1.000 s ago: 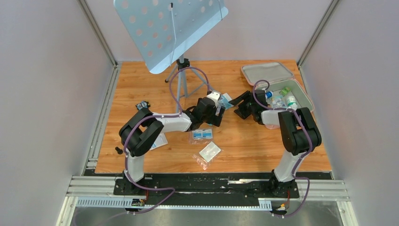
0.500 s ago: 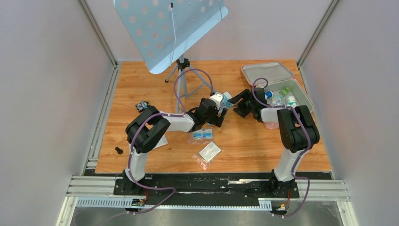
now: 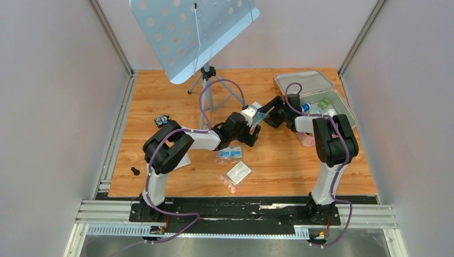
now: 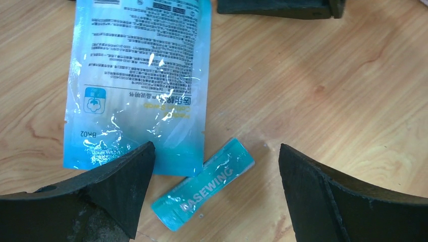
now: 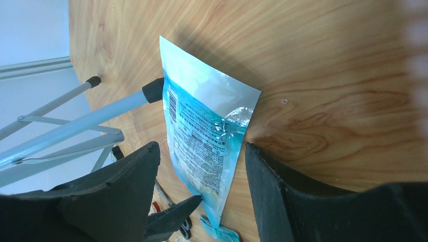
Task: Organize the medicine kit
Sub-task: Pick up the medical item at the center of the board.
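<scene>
Since a second ago the right gripper has shifted slightly toward the back wall, and the left gripper has edged slightly to the right. The medicine kit has not shifted.

It is a pink soft zip case with rounded corners. It lies open at the back right corner of the wooden table. Its lid is folded flat toward the back wall with the grey lining facing up. The near half holds small bottles, some with green or blue caps. The right arm's forearm crosses its left side and hides part of it, and a pink corner shows beneath the arm.

The kit lies just to the right of the right gripper, which points away from it. That gripper's jaws stand partly apart and straddle one end of a blue printed pouch without pinching it. The left gripper sits farther left, well apart from the kit. Its jaws are spread wide above the table, with a small teal sachet lying between them. The pouch's near corner lies just beside its left finger.
</scene>
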Controlling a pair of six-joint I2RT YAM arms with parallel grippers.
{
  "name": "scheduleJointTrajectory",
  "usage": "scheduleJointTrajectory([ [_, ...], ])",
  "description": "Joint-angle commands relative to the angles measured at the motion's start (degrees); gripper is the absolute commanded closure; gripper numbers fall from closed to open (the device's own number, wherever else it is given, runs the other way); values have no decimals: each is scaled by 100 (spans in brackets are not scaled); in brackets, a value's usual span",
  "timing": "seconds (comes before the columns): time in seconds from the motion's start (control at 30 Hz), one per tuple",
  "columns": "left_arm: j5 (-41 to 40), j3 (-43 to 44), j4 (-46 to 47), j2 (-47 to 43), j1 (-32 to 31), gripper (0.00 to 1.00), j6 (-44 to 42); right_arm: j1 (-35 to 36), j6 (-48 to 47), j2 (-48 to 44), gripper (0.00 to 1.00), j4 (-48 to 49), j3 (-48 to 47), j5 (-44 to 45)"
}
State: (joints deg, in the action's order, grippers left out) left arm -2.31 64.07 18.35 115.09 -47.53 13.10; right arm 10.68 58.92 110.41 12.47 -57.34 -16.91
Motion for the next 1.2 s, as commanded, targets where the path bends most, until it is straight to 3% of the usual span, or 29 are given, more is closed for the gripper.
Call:
scheduleJointTrajectory([
  [0.0,563,-248,155,-313,13,0,98,-30,83,237,35,114,72,-415],
  [0.17,644,-403,5,-849,16,0,-23,-43,-214,-248,34,-146,305,-158],
  [0.37,37,-229,-134,-1278,15,0,-362,-100,-701,-927,33,-502,421,90],
  [0.57,-1018,546,-659,-706,18,0,-450,-101,-866,-1156,32,-669,411,97],
  [0.77,-1407,918,-703,-72,15,0,-510,-101,-863,-1047,32,-693,426,26],
  [0.93,-1304,928,-608,213,83,0,-447,-99,-845,-937,32,-693,377,-66],
  [1.17,-432,747,-477,282,230,0,-215,-101,-822,-717,32,-702,274,-160],
])
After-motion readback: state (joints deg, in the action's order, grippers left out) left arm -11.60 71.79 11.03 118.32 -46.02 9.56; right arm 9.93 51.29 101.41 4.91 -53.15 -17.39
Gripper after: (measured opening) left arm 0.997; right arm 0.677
